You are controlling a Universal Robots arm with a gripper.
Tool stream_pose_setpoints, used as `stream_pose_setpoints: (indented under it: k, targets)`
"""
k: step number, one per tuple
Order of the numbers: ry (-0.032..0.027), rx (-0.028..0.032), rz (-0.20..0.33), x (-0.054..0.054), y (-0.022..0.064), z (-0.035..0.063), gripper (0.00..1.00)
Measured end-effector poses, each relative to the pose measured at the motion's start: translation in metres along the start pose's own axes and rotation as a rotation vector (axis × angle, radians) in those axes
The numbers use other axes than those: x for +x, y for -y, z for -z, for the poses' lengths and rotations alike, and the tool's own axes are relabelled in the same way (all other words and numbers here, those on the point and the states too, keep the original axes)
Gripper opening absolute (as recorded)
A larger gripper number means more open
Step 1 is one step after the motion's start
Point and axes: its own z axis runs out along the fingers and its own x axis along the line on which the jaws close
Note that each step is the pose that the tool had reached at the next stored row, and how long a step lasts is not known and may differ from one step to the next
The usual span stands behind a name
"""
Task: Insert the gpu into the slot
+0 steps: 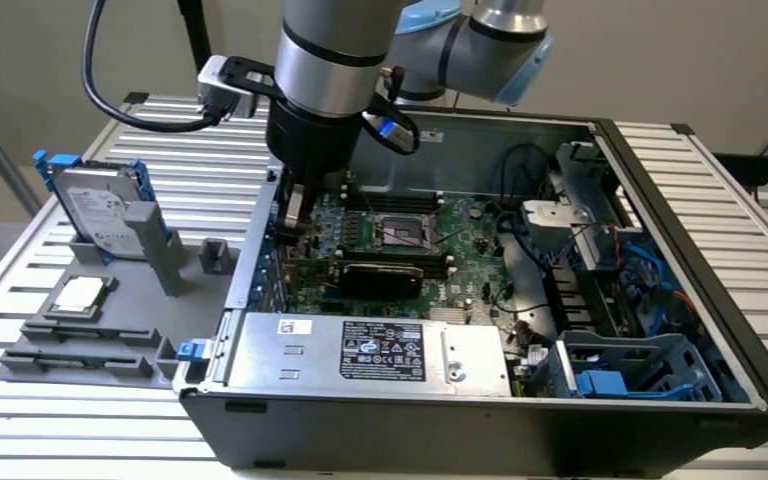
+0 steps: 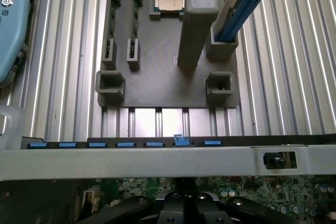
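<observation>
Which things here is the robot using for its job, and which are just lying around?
For the job: thin black rectangular gpu card on the green motherboard; the arm's shut gripper near it.
Just lying about: silver power-supply box; grey hard drive in blue frame; square silver processor chip.

**Two cameras: one wide and high, one close over the case edge**

The exterior view looks down at an angle from above and in front of the open case (image 1: pixel 491 400), far enough off to take in the whole case, the arm (image 1: pixel 337 60) and the grey fixture (image 1: pixel 104 340) on the slatted table (image 1: pixel 744 200). The wrist view sits close, looking nearly straight down across the case wall (image 2: pixel 157 161). Both views share the fixture (image 2: pixel 168 61), the table (image 2: pixel 294 66) and a strip of motherboard (image 2: pixel 273 192).
</observation>
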Motion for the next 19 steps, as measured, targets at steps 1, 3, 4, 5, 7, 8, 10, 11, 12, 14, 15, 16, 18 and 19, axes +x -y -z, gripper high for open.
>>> stream_pose_setpoints:
  k: [1, 3, 4, 5, 7, 8, 10, 11, 12, 14, 15, 16, 18, 19]
  targets:
    - [0.0007, 0.0003, 0.000, 0.000, -0.0001, 0.0006, 0.11]
    - [0.0001, 0.0001, 0.000, 0.000, 0.0005, 0.0053, 0.11]
    - [-0.0001, 0.0000, 0.000, 0.000, 0.0013, 0.0084, 0.11]
    - [-0.0001, 0.0000, 0.000, 0.000, 0.0024, 0.0110, 0.11]
    - [-0.0004, 0.0001, 0.001, -0.001, 0.0053, 0.0150, 0.11]
    - [-0.0003, 0.0020, 0.001, -0.001, 0.0067, 0.0160, 0.11]
    - [-0.0002, 0.0186, 0.003, -0.001, 0.0095, 0.0169, 0.11]
    - [0.0003, 0.0344, 0.004, -0.001, 0.0103, 0.0172, 0.11]
    - [0.0009, 0.0531, 0.006, -0.001, 0.0110, 0.0173, 0.11]
    - [0.0018, 0.0884, 0.008, -0.001, 0.0120, 0.0176, 0.11]
    - [0.0023, 0.1068, 0.010, -0.001, 0.0126, 0.0177, 0.11]
    - [0.0027, 0.1254, 0.011, -0.001, 0.0131, 0.0178, 0.11]
    - [0.0037, 0.1612, 0.014, -0.001, 0.0142, 0.0181, 0.11]
    - [0.0044, 0.1792, 0.015, -0.001, 0.0148, 0.0181, 0.11]
